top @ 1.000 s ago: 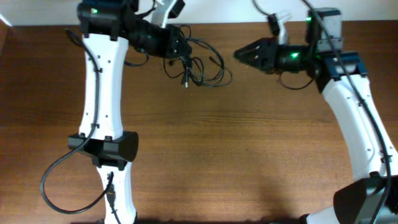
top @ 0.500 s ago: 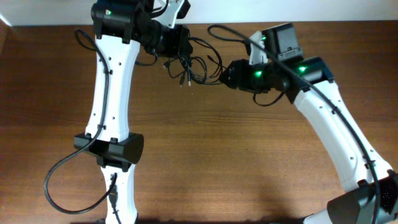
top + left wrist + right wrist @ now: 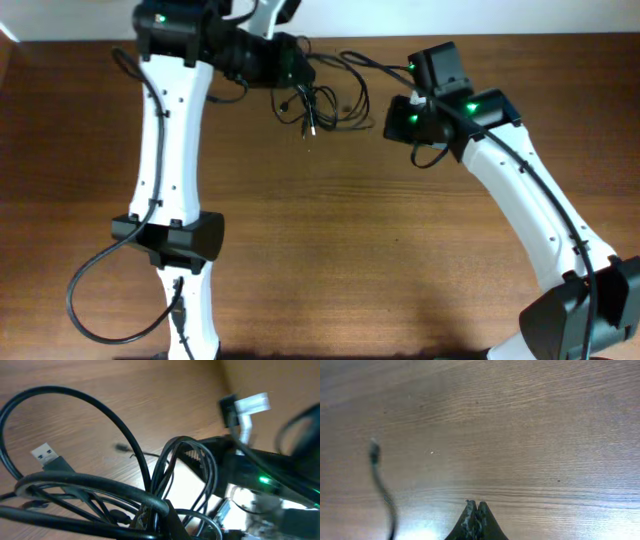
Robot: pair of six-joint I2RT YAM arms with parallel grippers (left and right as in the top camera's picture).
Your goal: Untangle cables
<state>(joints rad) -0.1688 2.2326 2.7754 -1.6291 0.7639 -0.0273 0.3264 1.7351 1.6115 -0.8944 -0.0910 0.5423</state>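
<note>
Near far edge of table (image 3: 330, 260), cables (image 3: 318, 97).

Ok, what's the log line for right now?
left gripper: holding thin black tangled cables | right gripper: shut, empty, beside clump | untangling: not done

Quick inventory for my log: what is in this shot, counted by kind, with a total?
Robot arms: 2, left and right
Cable clump: 1, strands too tangled to count singly
Table: 1
Total: 4
</note>
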